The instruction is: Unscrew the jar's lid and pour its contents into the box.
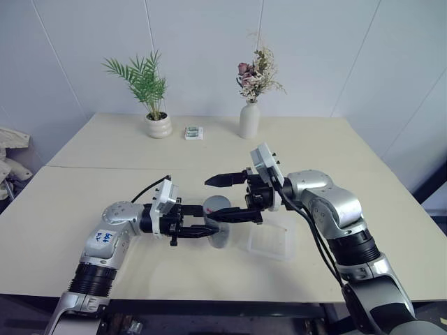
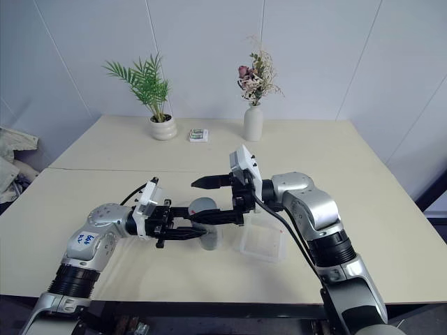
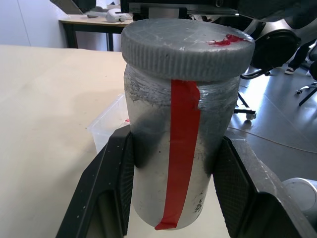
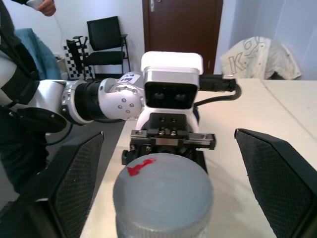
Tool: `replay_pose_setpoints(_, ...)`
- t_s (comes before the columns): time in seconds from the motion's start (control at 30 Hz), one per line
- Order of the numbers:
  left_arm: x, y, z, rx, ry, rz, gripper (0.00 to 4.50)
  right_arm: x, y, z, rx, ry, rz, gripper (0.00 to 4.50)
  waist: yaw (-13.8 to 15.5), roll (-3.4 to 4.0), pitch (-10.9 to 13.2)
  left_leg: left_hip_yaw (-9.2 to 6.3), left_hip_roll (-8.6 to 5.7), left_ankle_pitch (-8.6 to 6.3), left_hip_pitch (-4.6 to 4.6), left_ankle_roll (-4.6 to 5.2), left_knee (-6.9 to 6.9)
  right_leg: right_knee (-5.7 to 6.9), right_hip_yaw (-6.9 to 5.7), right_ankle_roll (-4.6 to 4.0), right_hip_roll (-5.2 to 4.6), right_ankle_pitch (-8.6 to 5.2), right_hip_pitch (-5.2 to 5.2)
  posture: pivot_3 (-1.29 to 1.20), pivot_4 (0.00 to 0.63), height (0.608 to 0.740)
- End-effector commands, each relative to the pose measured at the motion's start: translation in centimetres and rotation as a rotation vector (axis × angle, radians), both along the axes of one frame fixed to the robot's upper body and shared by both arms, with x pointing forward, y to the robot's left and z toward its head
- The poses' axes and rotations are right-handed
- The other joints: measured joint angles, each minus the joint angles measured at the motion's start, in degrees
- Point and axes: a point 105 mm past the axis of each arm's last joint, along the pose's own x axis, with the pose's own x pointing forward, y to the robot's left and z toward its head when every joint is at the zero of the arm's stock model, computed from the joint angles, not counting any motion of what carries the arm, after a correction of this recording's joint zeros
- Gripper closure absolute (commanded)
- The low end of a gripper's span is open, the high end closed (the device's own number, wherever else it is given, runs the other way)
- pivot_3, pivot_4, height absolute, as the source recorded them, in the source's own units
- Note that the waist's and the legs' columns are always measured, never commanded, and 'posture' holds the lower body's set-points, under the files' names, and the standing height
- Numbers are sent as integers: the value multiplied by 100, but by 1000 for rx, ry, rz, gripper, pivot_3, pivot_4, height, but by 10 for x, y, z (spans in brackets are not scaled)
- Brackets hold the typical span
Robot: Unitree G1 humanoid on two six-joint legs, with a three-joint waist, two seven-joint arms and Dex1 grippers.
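The left gripper (image 1: 202,231) points level toward the robot's right, and its jaws are clenched on the body of the jar (image 3: 178,163). In the left wrist view, one black finger (image 3: 121,186) presses against each side of the jar, below the lid (image 3: 187,47). The jar stands upright near the front middle of the surface (image 1: 84,195). A strip of red tape (image 3: 181,148) runs down the jar's side.

The lid is seated on the jar's top. It is grey, has a ribbed edge, and carries a red mark (image 3: 225,39) on its upper face.

The right gripper (image 1: 227,197) points level toward the robot's left, with its jaws released and spread wide. One finger (image 1: 225,179) stands above and beyond the lid; the other finger (image 1: 234,216) lies beside the lid on the side near the robot's body. In the right wrist view, the lid sits between the two fingers with a clear gap on each side, so neither finger touches it.

The box (image 1: 272,242) rests on the surface just beside the jar, on the robot's right, below the right gripper's wrist. The jar's contents are hidden by its wrapped wall and closed lid.

At the far edge of the surface stand a potted plant (image 1: 155,105), a small packet (image 1: 193,132) and a white vase (image 1: 249,118) holding dried flowers, all well apart from the jar.
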Motion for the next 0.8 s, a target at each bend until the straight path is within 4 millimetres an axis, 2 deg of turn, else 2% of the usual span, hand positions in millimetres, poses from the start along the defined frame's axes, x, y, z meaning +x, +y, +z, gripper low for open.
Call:
replay_pose_setpoints(0.03,2,2,11,-20,-52,30,2606,-2,1,10,1,-90,-62,30,1,0,0,0,0,0,0,0,0,0,0,0,0,0,0,0,150,740)
replay_pose_setpoints(0.33,7,4,13,-23,-49,61,2606,-2,19,-4,-30,-61,-167,30,0,0,0,-1,0,0,0,0,1,4,0,0,0,0,-1,0,150,740)
replay_pose_setpoints(0.57,7,3,14,-23,-52,64,2606,1,24,-1,-4,-47,-202,30,6,0,0,-1,0,0,0,0,2,3,0,0,-1,0,0,0,150,740)
replay_pose_setpoints(0.8,7,3,14,-24,-54,72,2606,14,17,8,41,-55,-265,30,3,0,0,0,0,0,0,0,2,4,0,0,0,0,0,0,150,740)
